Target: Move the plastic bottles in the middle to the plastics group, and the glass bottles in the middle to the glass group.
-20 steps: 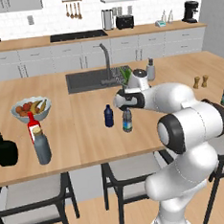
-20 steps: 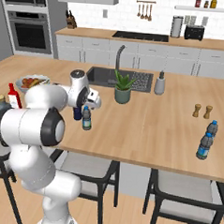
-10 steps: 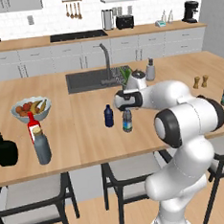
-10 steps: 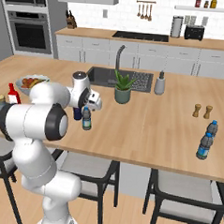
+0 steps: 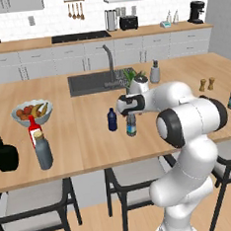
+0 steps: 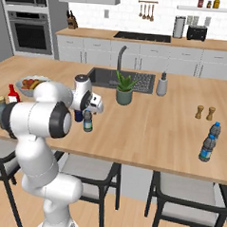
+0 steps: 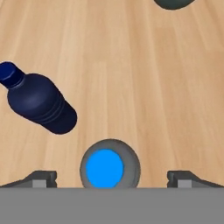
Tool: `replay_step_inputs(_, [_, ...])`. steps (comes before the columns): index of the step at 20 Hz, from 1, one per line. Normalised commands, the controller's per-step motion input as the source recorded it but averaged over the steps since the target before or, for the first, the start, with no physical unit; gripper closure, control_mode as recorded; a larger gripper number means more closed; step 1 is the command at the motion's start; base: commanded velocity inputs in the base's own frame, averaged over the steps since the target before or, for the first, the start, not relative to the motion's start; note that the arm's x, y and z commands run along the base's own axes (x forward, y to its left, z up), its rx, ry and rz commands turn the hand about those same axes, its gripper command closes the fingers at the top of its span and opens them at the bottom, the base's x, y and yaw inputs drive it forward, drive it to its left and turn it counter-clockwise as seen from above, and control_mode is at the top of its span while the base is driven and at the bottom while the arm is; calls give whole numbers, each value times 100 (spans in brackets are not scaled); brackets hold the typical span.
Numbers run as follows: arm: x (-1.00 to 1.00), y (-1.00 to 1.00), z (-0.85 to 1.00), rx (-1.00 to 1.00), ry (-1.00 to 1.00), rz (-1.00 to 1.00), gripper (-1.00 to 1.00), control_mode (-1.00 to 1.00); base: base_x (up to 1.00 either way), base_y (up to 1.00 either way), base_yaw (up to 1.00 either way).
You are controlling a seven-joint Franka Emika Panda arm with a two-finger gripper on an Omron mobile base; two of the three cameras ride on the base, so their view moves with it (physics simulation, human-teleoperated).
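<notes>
Hand view: gripper [image 7: 109, 178] spread wide, straddling the water bottle's [image 7: 109, 166] blue cap at bottom centre, not pinching. Navy bottle [image 7: 39, 105] stands left on the desk [image 7: 131, 78].

Your claw [image 7: 111, 179] now sits lower than a second ago, its wide-open jaws flanking the pale-blue water bottle [image 5: 131, 125]; your arm's elbow swings slightly nearer the surface [image 5: 90, 139].
</notes>
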Motion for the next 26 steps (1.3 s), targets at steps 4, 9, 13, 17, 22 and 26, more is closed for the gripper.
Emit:
replay_step_inputs(4, [15, 6, -11, 0, 3, 0, -100, -100, 0, 0, 0])
replay_step_inputs(9, [18, 0, -8, 0, 1, 0, -100, -100, 0, 0, 0])
replay_step_inputs(13, [5, 0, -16, 0, 1, 0, -100, -100, 0, 0, 0])
replay_step_inputs(17, [0, 0, -20, 0, 1, 0, 100, -100, 0, 0, 0])
replay_step_inputs(22, [0, 0, -12, 0, 0, 0, 100, -100, 0, 0, 0])
replay_step_inputs(26, [-11, -1, 3, 0, -3, 0, 100, -100, 0, 0, 0])
